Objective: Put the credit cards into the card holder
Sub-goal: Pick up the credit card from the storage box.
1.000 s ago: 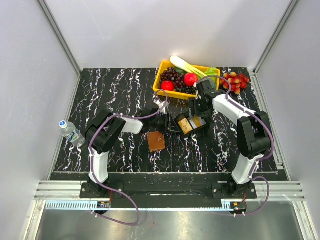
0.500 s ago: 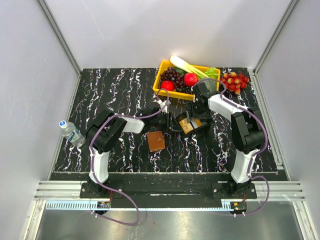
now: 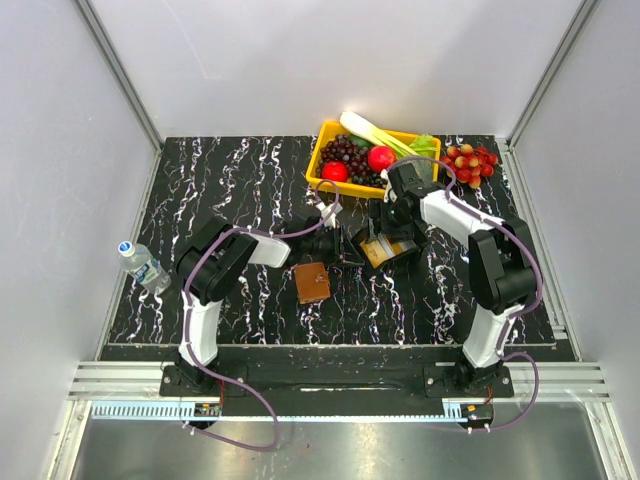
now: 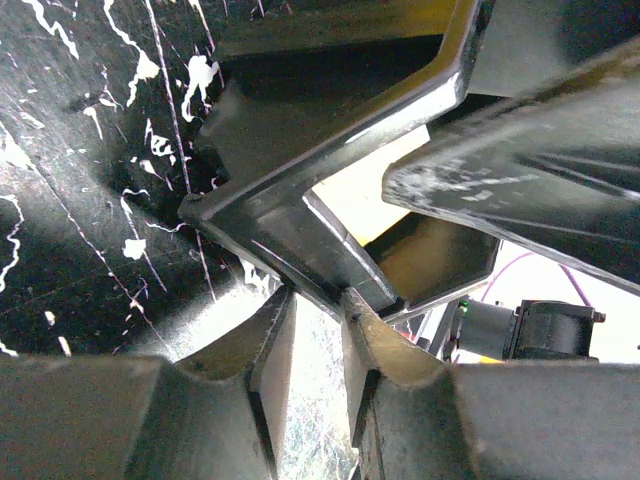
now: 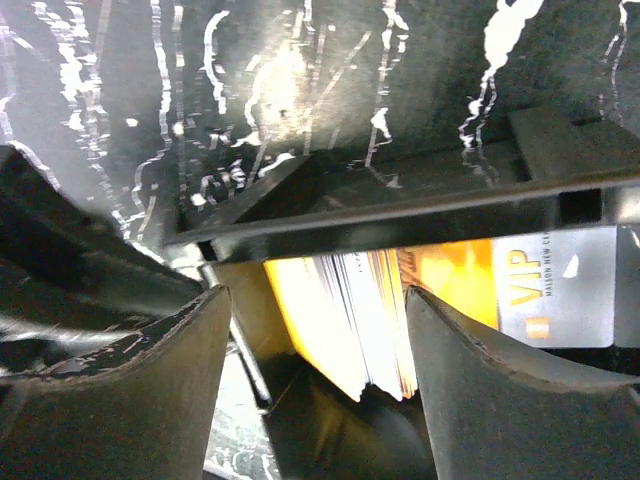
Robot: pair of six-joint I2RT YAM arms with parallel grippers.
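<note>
On the black surface (image 3: 230, 190), the right jaws have swung in, wide open around the credit cards (image 5: 345, 310) in the black box (image 5: 400, 218), ready to grab one. The left jaws, narrow, pinch the box. The card holder (image 3: 311, 283) lies nearby.

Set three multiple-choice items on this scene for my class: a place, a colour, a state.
1. Where is the card holder? A) on the table, near-left of the black box B) inside the black box C) held aloft
2. The fruit basket's colour? A) blue B) yellow C) green
3. The right end effector is: A) shut on the card holder B) out of view C) open around the credit cards
Key: 1A, it lies on bare table; 2B, yellow rim; 3C, a finger shows either side of the stack.
</note>
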